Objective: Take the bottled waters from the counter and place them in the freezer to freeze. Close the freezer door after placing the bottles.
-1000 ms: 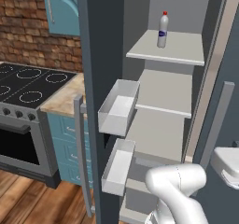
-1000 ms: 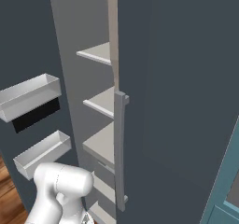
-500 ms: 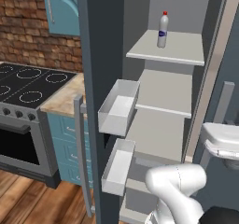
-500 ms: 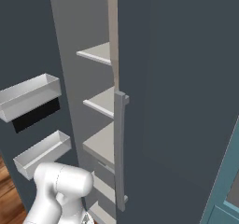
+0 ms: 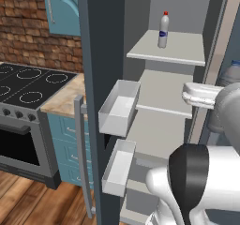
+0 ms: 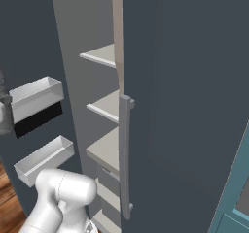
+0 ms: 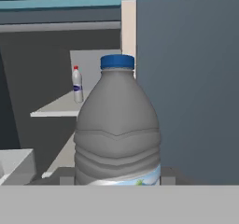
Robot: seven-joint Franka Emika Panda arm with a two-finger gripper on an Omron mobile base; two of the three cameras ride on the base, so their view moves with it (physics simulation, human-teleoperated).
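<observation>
The gripper [image 7: 116, 181] is closed on the grey bottle [image 7: 117, 129]. At ten o'clock behind it, the white bottle [image 7: 77, 84] stands on a freezer [image 5: 101, 55] shelf [image 5: 183, 48].

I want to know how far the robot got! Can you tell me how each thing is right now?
freezer door: swung open.
whitish bottle: standing upright on a freezer shelf.
grey-blue bottle: upright in the gripper, outside the freezer.
gripper: shut on the grey-blue bottle.
door bins: empty.
</observation>
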